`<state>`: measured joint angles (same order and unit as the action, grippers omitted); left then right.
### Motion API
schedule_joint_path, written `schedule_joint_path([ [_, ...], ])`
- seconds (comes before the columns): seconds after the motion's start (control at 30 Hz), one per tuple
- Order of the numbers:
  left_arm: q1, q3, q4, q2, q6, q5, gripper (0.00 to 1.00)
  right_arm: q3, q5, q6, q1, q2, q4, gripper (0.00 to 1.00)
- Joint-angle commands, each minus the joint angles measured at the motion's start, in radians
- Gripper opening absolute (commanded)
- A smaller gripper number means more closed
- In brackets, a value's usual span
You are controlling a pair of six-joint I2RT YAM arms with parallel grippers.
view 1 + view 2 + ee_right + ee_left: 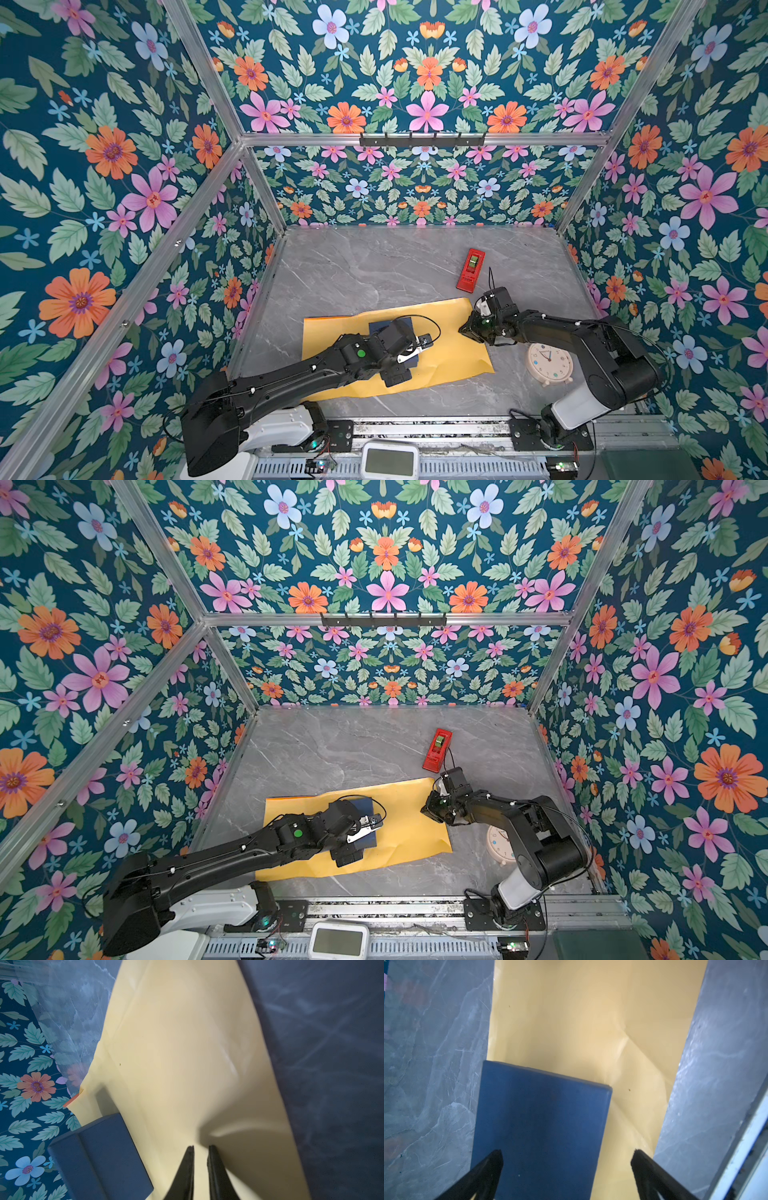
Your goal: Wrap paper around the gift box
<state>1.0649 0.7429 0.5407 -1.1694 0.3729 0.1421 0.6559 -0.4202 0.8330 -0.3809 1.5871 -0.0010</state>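
The yellow paper (449,332) lies spread on the grey marble table in both top views, with a sliver of its orange underside showing at the far left edge. The dark-blue gift box (379,327) rests on the middle of the paper, mostly hidden under my left arm. My left gripper (566,1155) hovers open over the box (542,1126), one finger above the box and the other above the paper (571,1022). My right gripper (200,1147) rests slightly open on the paper (187,1043) at its far right corner (463,330), where the sheet puckers. The box (99,1157) lies apart from it.
A slim red gadget (470,270) lies on the table beyond the right gripper. A beige alarm clock (549,363) sits under the right arm, by the paper's right edge. A white device (389,460) sits on the front rail. Floral walls close in three sides.
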Motion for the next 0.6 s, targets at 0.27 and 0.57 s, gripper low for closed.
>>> schedule_joint_path([
  [0.27, -0.002, -0.046, 0.028, -0.003, 0.169, 0.097, 0.99, -0.015, 0.066, -0.007, 0.001, 0.013, -0.061, 0.17],
  [0.57, -0.004, -0.060, 0.007, 0.010, 0.199, 0.137, 0.99, -0.021, 0.064, -0.001, 0.000, 0.016, -0.059, 0.17],
])
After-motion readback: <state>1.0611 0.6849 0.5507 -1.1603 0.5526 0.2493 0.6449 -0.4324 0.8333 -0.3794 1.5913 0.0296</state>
